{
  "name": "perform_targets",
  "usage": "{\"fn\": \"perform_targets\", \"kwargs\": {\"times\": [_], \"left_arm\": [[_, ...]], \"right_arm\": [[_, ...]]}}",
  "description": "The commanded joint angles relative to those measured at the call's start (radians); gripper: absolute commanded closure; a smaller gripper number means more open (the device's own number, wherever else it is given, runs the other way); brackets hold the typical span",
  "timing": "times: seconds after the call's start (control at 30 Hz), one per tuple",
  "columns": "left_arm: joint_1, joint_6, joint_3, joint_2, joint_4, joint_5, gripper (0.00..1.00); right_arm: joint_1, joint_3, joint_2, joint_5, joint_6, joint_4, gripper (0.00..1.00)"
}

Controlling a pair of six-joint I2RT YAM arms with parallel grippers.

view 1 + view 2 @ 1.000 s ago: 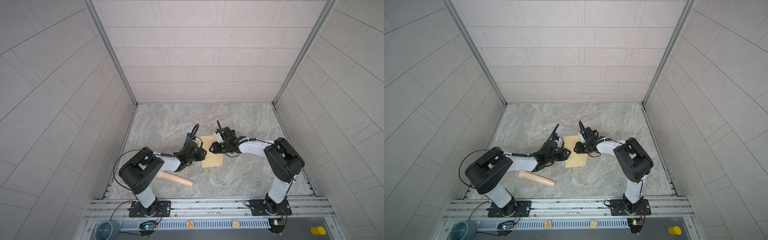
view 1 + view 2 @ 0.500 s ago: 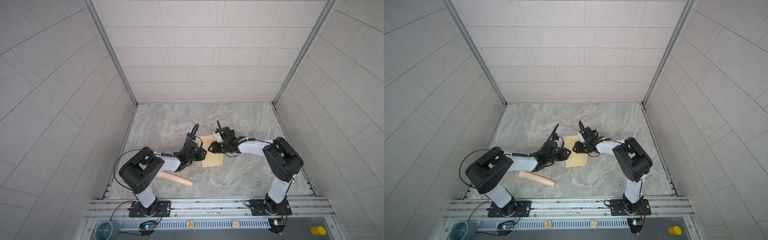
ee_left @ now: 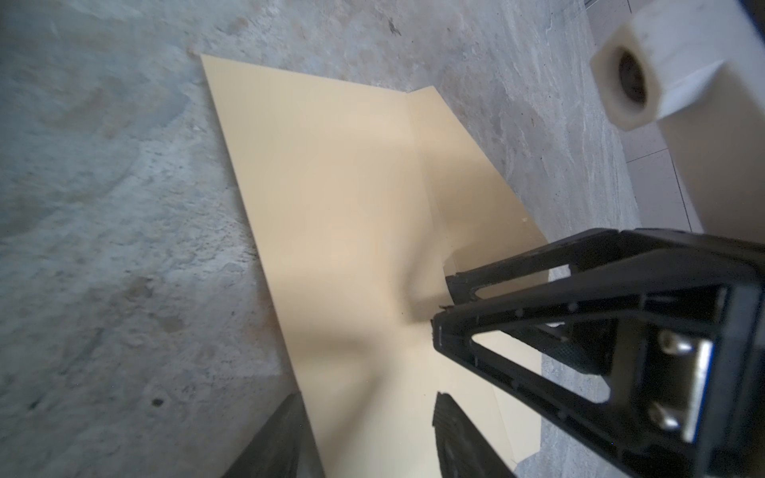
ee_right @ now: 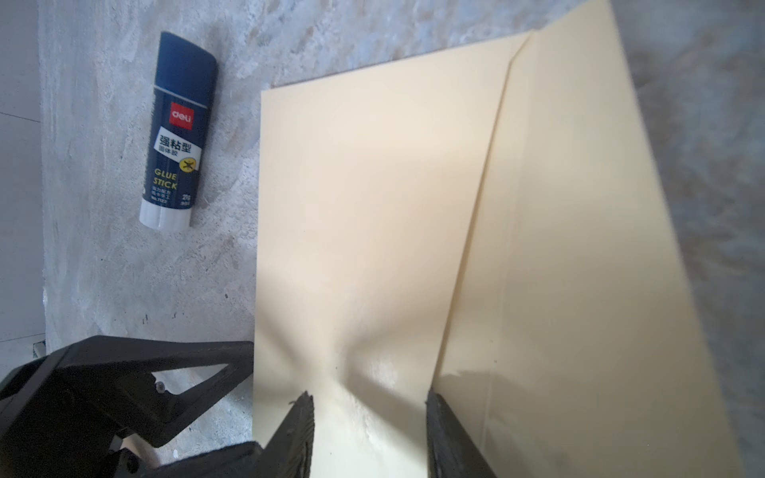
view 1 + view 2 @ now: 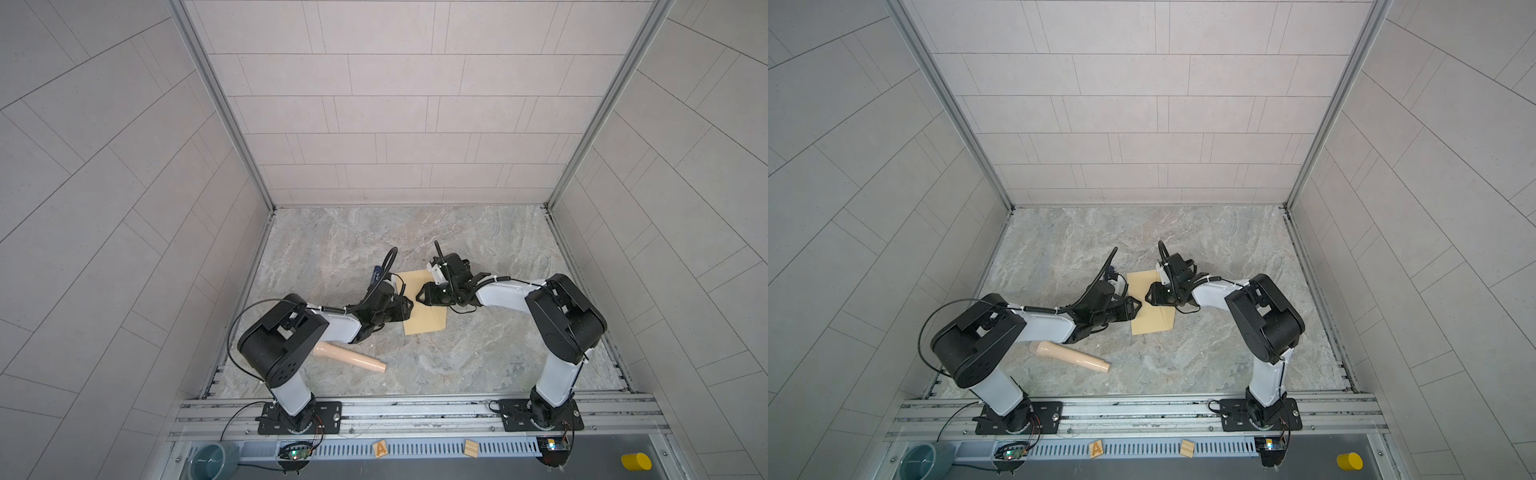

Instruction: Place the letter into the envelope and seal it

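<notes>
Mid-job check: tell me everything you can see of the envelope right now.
The envelope is plain tan paper, a rectangle lying flat on the marbled table, with one straight flap crease across it. The left gripper and right gripper reach onto it from opposite sides, jaws apart, tips on the paper, which puckers between them. A glue stick lies beside it, apart. No letter shows.

**Surfaces as they read on my feeds**

Envelope (image 4: pixel 372 207): tan paper, matt, with a faint sheen where it dimples. Tabletop (image 3: pixel 103 207): stone-look, mottled grey, rough and pitted. Glue stick (image 4: pixel 178 136): smooth plastic, glossy label. Right gripper (image 4: pixel 368 401): black plastic, matt, finely ribbed inner faces. Front rail (image 5: pixel 415 409): bare brushed metal. Beige cylinder (image 5: pixel 353 359): smooth, matt; I can't tell wood from plastic.
</notes>
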Motion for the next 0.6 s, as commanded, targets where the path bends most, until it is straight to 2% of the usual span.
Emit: {"fn": "perform_targets", "kwargs": {"times": [0.0, 0.3, 0.43, 0.57], "left_arm": [[-0.001, 0.016, -0.004, -0.041, -0.049, -0.007, 0.42], [-0.002, 0.120, 0.044, -0.208, -0.234, -0.076, 0.33], [-0.001, 0.202, 0.076, -0.304, -0.358, -0.164, 0.29], [0.001, 0.265, 0.071, -0.379, -0.375, -0.263, 0.25]], "right_arm": [[-0.006, -0.007, -0.068, 0.004, -0.007, -0.031, 0.55], [-0.026, 0.015, -0.235, 0.057, -0.065, -0.134, 0.48], [-0.053, 0.013, -0.324, 0.133, -0.144, -0.209, 0.41], [-0.085, -0.023, -0.384, 0.204, -0.176, -0.211, 0.37]]}}
